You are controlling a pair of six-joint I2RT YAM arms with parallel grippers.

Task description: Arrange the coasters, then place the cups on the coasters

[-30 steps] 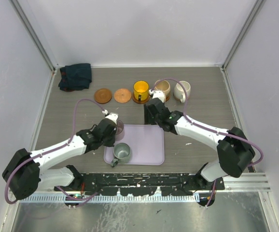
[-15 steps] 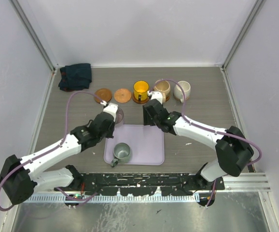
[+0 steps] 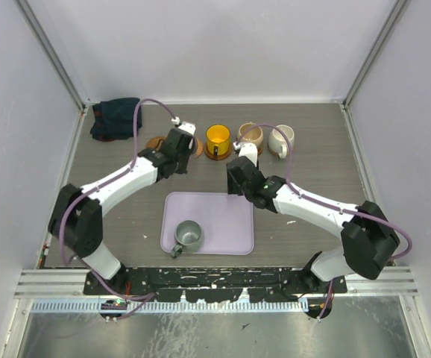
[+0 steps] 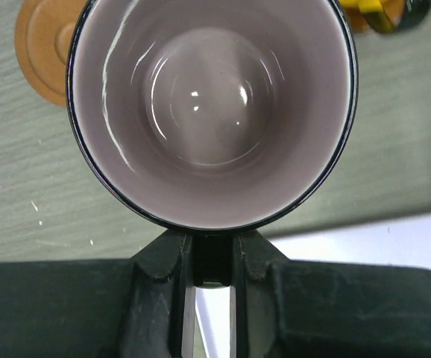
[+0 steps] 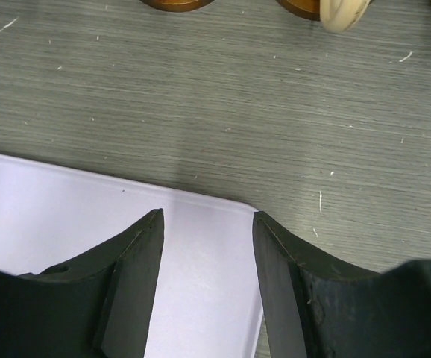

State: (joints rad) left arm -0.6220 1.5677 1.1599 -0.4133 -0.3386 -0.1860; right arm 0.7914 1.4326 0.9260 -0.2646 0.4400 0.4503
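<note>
**TABLE: grey wood-grain top, contents as found**

Surface: grey wood-grain table [image 3: 312,171], flat, with small pale flecks showing in the right wrist view.

Lying directly on it:

1. Dark cloth [image 3: 116,118], crumpled, in the far-left corner.
2. Lavender tray [image 3: 227,224], rectangular with rounded corners, at the near middle.
3. Row of round brown coasters along the far side, right of the cloth:
   - leftmost coaster [image 3: 153,142], partly hidden
   - second coaster [image 3: 197,148], lighter orange, mostly hidden
   - dark coaster [image 3: 214,156] under the yellow cup [image 3: 218,137]
   - brown coaster [image 3: 257,151] under the tan cup [image 3: 251,134]
4. Cream-white cup [image 3: 282,138] at the row's right end. Whether a coaster lies beneath cannot be told.
</note>
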